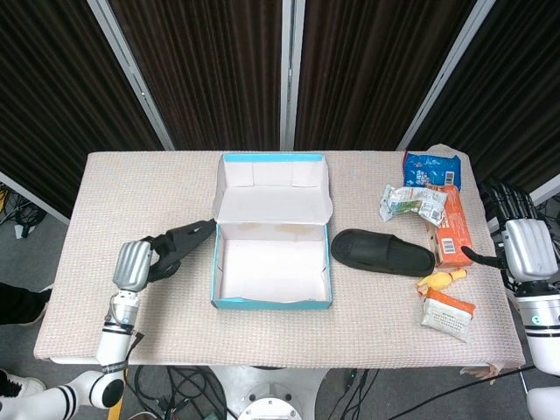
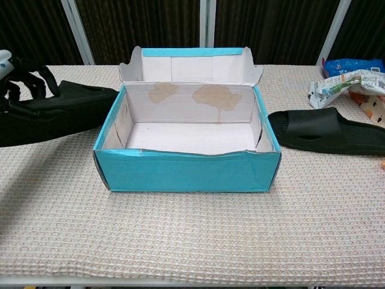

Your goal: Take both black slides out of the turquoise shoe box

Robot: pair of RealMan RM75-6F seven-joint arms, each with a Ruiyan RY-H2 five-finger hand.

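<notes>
Second black slide (image 1: 179,241) is held by left hand (image 1: 134,264), lowered beside emptied turquoise shoe box (image 1: 272,302); release is called for; right hand (image 1: 523,247) is kept idle, grasp indiscernible.

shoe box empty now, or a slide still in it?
Empty: the turquoise shoe box shows only bare white floor. One slide lies right of it; the left hand holds the other.
</notes>
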